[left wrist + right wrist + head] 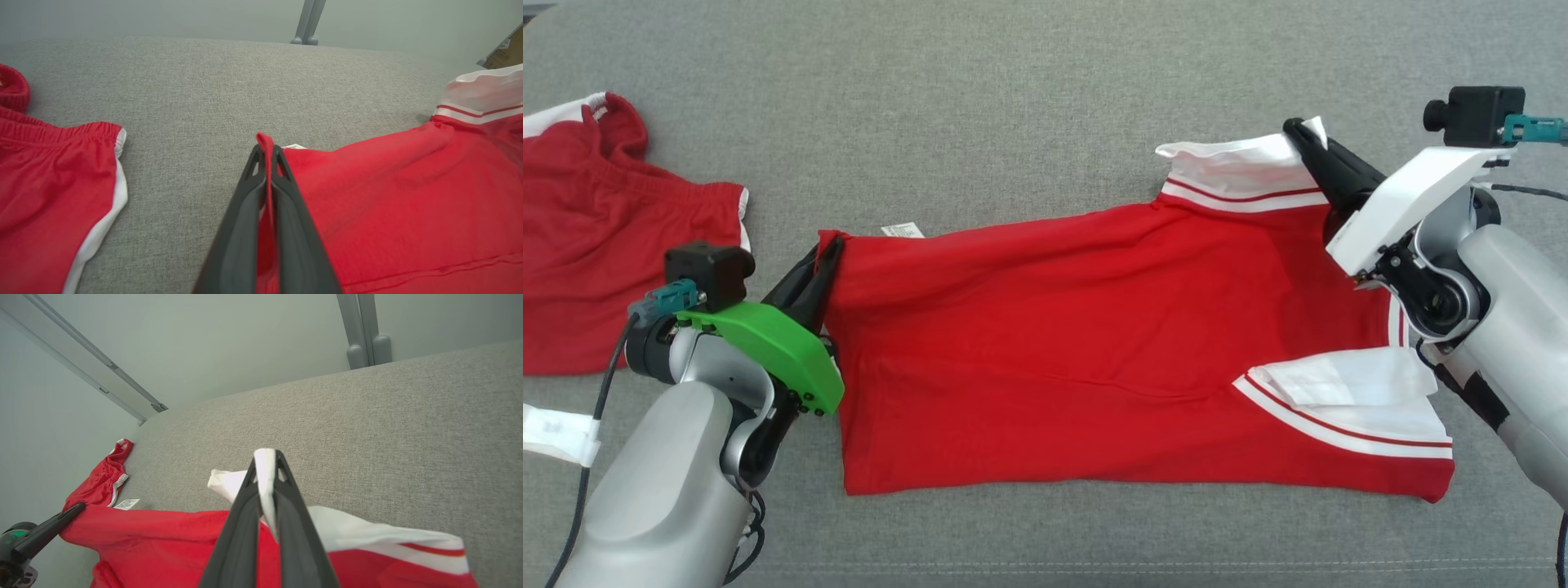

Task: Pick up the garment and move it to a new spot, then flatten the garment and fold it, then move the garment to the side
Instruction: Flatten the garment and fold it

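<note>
Far left: red shorts [596,245] with white side trim lay bunched on the grey fabric surface [1013,90], apart from the shirt, with a strip of bare surface between. A white tag [556,433] sat on the left arm's cable at lower left. Next, left gripper [825,249], green wrist cover: jaws fully closed, pinching the far-left hem corner of the red shirt [1078,343]. The left wrist view showed a thin fold of red cloth sandwiched between both fingers, sticking just past the tips. A white care label [903,230] poked out from the shirt's far edge, just right of that corner. The shirt lay mid-surface, stretched sideways between the two grippers, hem to the left, sleeves to the right. It was mostly flat with shallow lengthwise creases, its near edge resting on the surface. Both sleeves ended in white cuffs with a thin red stripe. The near sleeve [1347,400] lay folded over the body at lower right; the far sleeve [1241,175] ran up to the gripper at upper right. Then right gripper [1303,135], white wrist cover: jaws closed on the far sleeve's white cuff, white cloth showing between the fingers and past the tips in the right wrist view. Could not tell whether the pinched corners were clear of the surface.
</note>
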{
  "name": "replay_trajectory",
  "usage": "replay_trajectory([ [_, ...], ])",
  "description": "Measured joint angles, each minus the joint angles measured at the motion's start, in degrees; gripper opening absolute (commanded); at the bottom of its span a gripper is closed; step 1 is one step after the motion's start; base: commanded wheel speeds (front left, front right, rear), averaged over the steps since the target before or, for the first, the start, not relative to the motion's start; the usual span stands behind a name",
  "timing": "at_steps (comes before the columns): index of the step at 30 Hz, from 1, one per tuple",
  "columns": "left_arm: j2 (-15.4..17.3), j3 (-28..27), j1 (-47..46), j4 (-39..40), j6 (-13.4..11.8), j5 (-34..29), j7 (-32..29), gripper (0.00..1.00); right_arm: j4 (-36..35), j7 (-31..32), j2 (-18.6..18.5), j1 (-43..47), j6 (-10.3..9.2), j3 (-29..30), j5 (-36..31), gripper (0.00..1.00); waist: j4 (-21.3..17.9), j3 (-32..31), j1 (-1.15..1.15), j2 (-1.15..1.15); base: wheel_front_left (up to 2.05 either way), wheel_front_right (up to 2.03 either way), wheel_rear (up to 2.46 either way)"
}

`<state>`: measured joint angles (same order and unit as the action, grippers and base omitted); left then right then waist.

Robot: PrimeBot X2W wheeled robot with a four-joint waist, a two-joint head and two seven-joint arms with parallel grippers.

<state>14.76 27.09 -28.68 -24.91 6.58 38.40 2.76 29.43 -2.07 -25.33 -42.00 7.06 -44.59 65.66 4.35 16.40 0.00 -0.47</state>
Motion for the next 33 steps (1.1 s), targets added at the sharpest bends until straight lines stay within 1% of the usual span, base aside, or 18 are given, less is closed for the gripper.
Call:
replay_trajectory([
  [1, 0.0, 0.0, 0.0, 0.0, 0.0, 0.0, 0.0, 0.00, 0.0, 0.0, 0.0, 0.0, 0.00, 0.0, 0.0, 0.00, 0.0, 0.0, 0.00, 0.00, 0.00, 0.00, 0.00],
  [6, 2.1, 2.8, 0.9, 1.4, 0.5, -2.0, 1.0, 0.00, -1.4, -0.5, -0.5, 1.8, 0.00, -0.7, 1.0, 0.00, -1.2, -1.9, 0.00, 0.00, 0.00, 0.00, 0.00],
  [11, 2.9, 5.5, 2.0, 3.6, 0.5, -3.8, 2.4, 0.00, -2.8, -1.5, -2.2, 3.8, 0.00, -0.8, 2.1, 0.00, -2.0, -3.3, 0.00, 0.00, 0.00, 0.00, 0.00],
  [14, 3.9, 7.2, 2.3, 4.6, 0.5, -4.3, 2.7, 0.00, -3.4, -1.7, -2.7, 4.8, 0.00, -0.9, 3.1, 0.00, -2.3, -3.7, 0.00, 0.00, 0.00, 0.00, 0.00],
  [22, 5.2, 11.0, 4.3, 6.4, 0.5, -3.4, 2.9, 0.00, -4.9, -2.0, -3.8, 6.9, 0.00, -1.9, 4.5, 0.00, -2.5, -4.1, 0.00, 0.00, 0.00, 0.00, 0.00],
  [25, 6.4, 11.3, 5.3, 6.4, 0.5, -2.9, 3.5, 0.00, -5.0, -2.2, -4.4, 7.7, 0.00, -2.2, 5.0, 0.00, -2.5, -4.2, 0.00, 0.00, 0.00, 0.00, 0.00],
  [33, 8.0, 10.7, 6.4, 5.7, 0.5, -1.2, 4.4, 0.00, -5.6, -3.0, -6.2, 9.2, 0.00, -2.1, 6.6, 0.00, -2.5, -4.6, 0.00, 0.00, 0.00, 0.00, 0.00],
])
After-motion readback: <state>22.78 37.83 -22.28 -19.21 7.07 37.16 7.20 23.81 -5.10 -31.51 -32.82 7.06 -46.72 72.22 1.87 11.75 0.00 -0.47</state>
